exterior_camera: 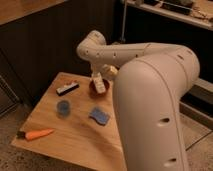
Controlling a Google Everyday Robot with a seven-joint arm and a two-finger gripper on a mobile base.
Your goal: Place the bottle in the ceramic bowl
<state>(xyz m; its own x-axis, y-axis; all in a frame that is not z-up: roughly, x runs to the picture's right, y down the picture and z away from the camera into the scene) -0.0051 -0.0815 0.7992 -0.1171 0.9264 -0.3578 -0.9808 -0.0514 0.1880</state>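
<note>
The cream-white bottle [101, 85] is slightly tilted, at the reddish-brown ceramic bowl [93, 90] at the far side of the wooden table. My gripper [100, 78] sits directly above the bowl and is open. The bottle's lower end overlaps the bowl's rim, and I cannot tell whether it touches the bowl. My big white arm fills the right foreground and hides the table's right side.
A blue cup [63, 107] stands left of centre and a flat blue sponge [100, 116] lies in front of the bowl. A dark-and-white bar [67, 88] lies at the far left, an orange carrot [37, 134] by the near left edge of the table [75, 145].
</note>
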